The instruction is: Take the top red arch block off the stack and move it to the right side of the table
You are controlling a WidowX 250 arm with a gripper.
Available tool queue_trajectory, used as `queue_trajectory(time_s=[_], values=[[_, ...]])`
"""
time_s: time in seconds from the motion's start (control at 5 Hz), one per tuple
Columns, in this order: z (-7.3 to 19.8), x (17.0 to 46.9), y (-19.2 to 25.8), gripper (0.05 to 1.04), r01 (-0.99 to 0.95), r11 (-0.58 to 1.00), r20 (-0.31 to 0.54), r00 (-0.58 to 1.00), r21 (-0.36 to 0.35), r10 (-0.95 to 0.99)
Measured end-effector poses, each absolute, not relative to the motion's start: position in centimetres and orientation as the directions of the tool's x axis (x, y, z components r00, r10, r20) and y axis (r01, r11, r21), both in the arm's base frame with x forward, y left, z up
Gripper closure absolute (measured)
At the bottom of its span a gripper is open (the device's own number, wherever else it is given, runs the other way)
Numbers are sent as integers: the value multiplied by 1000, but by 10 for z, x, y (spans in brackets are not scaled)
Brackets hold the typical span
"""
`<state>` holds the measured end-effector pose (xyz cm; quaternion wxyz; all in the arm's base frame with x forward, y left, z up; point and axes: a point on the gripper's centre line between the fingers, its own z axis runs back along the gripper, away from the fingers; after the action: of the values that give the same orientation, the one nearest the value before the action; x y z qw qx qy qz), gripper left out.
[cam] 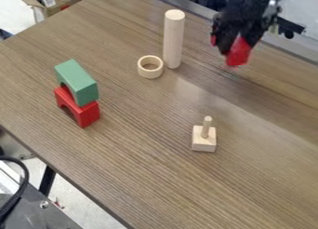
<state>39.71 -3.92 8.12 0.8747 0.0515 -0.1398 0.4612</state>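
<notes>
At the upper right, the black gripper (238, 43) hangs over the table, shut on a red block (238, 53) whose lower end sticks out below it. To its left a tall wooden cylinder (174, 39) stands upright, with a wooden ring (150, 67) close beside its foot. Farther left, a green arch block (77, 82) rests on top of a red arch block (78, 109). A small square wooden base (203, 139) with an upright peg (207, 126) stands right of the middle, below the gripper in the view.
The brown wooden table (142, 144) ends in a diagonal edge at the lower left, with a black cable (23, 181) and metal equipment beyond. A cardboard box (44, 3) is past its upper left edge. A grey metal rail (288, 50) runs along the upper right.
</notes>
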Motion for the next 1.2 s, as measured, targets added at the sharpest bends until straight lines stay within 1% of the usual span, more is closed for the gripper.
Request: queue_trajectory(time_s=[0.2, 0.4, 0.6, 0.8, 1.0, 1.2], values=[[73, 396, -43, 503, -819, 573, 264, 545, -37, 796], [63, 392, -45, 503, -823, 565, 216, 543, -56, 811], [50, 383, -47, 438, -824, 564, 169, 549, -52, 818], [48, 381, -45, 140, -824, 565, 162, 552, -49, 818], [48, 381, -45, 83, -816, 576, 161, 563, -44, 810], [51, 381, -43, 83, -811, 584, 175, 570, -40, 803]])
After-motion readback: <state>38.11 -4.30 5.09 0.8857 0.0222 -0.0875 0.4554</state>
